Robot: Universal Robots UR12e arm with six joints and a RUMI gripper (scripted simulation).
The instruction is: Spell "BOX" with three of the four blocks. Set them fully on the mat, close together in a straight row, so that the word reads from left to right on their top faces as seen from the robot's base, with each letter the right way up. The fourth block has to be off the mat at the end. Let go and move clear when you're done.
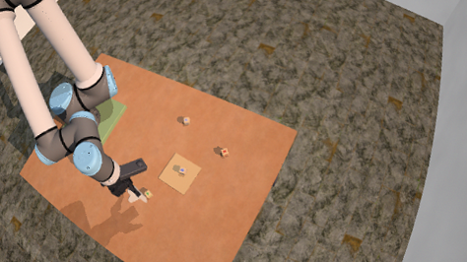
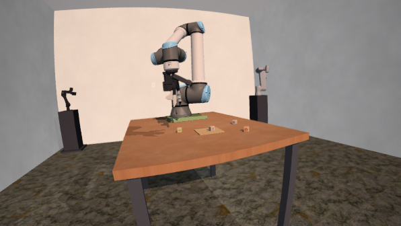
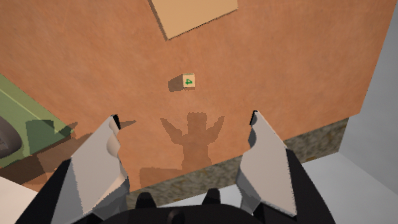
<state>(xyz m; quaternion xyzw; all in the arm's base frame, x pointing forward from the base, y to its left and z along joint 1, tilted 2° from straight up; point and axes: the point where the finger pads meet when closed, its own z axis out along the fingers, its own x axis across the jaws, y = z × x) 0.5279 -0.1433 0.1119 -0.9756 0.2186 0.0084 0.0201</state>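
The gripper (image 3: pixel 185 131) is hanging high over the counter (image 2: pixel 202 148) with its jaws spread to their widest and nothing between them. In the wrist view the green-lettered block (image 3: pixel 188 80) is sitting on the bare wood ahead of the jaws, roughly on the line between them, and off the mat (image 3: pixel 195 15), whose near corner is showing at the top edge of that view. In the top view this block (image 1: pixel 148 193) is lying just beside the gripper's pale fingertips (image 1: pixel 136 196) and near the mat's (image 1: pixel 180 173) robot-side edge.

Taking the mat as the landmark: the blue-lettered block (image 1: pixel 182 170) is standing on it, near its middle. The red-lettered block (image 1: pixel 225 152) is resting on the counter off the mat's far side from the arm, and a fourth block (image 1: pixel 186 120) is sitting well apart beyond the mat's other corner. The letters themselves are too small to read here.

The green-lettered block is looking like a small, rigid cube, probably light, with flat parallel faces and nothing fragile about it. The sensible hold would be on two opposite side faces, around mid-height, with the jaws squared to those faces so that the cube is not twisting as they close. Its smooth sides could be slippery, so a centred, firm pinch seems wise. Because the printed top face must end up reading upright, the wrist angle at the grasp is mattering as much as the grip itself.
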